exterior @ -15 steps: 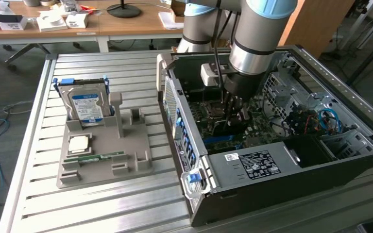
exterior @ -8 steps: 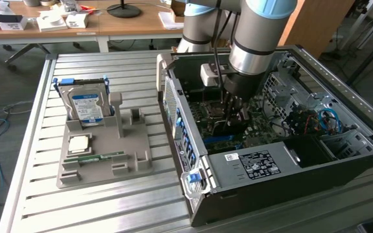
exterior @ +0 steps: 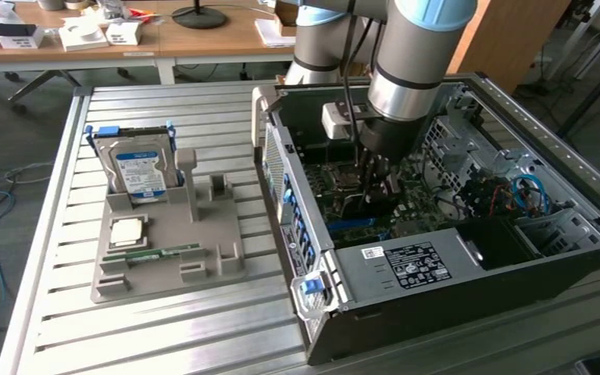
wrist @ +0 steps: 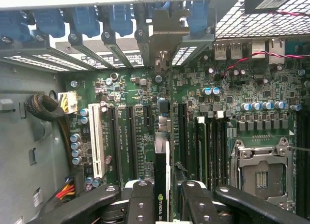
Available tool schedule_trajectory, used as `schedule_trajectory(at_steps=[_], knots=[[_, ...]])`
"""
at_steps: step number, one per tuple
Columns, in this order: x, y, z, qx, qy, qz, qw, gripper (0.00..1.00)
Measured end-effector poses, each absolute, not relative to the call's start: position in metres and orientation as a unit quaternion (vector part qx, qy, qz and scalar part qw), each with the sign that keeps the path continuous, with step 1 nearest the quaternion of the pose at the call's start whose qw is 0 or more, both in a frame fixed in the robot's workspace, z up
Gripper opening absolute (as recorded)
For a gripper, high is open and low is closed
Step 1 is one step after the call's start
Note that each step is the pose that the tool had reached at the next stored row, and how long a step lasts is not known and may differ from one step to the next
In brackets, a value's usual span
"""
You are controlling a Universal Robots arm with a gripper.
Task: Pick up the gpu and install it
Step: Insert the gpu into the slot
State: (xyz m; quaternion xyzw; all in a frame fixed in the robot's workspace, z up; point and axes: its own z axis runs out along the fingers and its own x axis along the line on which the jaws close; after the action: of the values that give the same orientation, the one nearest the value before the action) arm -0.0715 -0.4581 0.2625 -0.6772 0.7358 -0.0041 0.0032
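Wrist view: the gpu [wrist: 161,168], a thin dark card seen edge-on w/ a green logo on its top edge, stands upright between the two black fingers [wrist: 141,197] of the gripper [wrist: 162,195], which is closed narrowly on it, one pad on each flat side. The card runs from the gripper twd the rear wall of the case, in line w/ the black expansion slots on the green motherboard [wrist: 232,103]; a white slot [wrist: 97,146] lies to one side and the open CPU socket [wrist: 261,171] to the other. Whether the card's bottom edge sits in a slot cannot be told. Blue slot latches [wrist: 85,18] line the rear wall just beyond the card's far end. Exterior view: the arm reaches straight down into the open PC case [exterior: 405,269], gripper [exterior: 368,176] low over the board. On the exterior view's left, well apart from the case, a grey holder [exterior: 216,262] on the slatted metal table [exterior: 175,336] carries an upright hard drive [exterior: 138,172], a CPU chip [exterior: 126,230] and a green memory stick [exterior: 154,254].
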Motion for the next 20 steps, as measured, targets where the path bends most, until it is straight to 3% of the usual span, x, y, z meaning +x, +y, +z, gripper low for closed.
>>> schedule_trajectory(at_steps=[20], knots=[[-0.0714, -0.4581, 0.2614, -0.682, 0.731, -0.004, 0.003, 0.26]])
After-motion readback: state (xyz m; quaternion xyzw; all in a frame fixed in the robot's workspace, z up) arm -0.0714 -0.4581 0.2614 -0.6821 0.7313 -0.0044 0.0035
